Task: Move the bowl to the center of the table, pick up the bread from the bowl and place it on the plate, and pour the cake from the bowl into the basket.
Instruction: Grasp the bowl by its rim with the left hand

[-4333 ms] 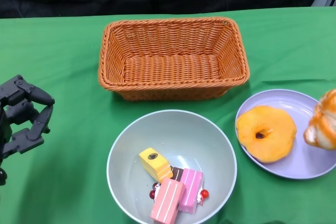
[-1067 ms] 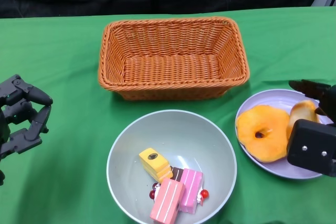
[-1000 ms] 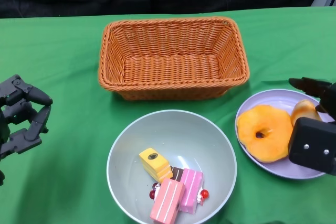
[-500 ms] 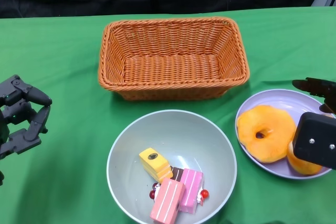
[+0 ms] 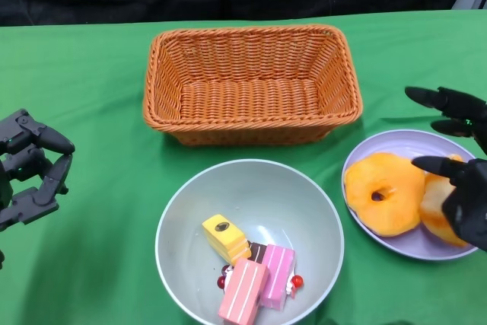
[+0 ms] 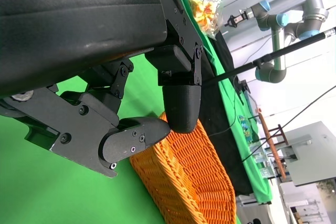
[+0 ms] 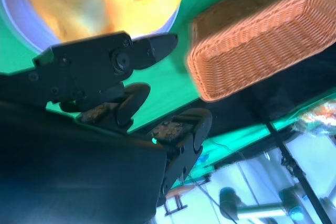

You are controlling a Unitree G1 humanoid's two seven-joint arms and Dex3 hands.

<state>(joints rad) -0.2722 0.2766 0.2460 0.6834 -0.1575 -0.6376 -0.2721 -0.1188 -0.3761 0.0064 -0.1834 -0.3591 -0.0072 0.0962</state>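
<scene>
our right hand (image 5: 456, 165) has just let the second bread (image 5: 437, 207) go; its fingers are spread and hold nothing. the bread lies on the plate (image 5: 396, 142) at the table's right edge, touching the ring-shaped bread (image 5: 383, 192). our left hand (image 5: 27, 169) hangs loosely curled, empty. we judge pouring the cake (image 5: 247, 275) from the bowl (image 5: 251, 184) into the basket (image 5: 249, 85) comes next.

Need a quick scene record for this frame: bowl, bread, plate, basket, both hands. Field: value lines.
bowl: front centre, holds four cake pieces
cake: yellow, dark brown and two pink pieces, in bowl
bread: ring piece plus a second piece, both on plate
plate: lilac, right of bowl
basket: behind bowl, nothing inside
left hand: closed, at table's left
right hand: open, fingers spread over plate
</scene>
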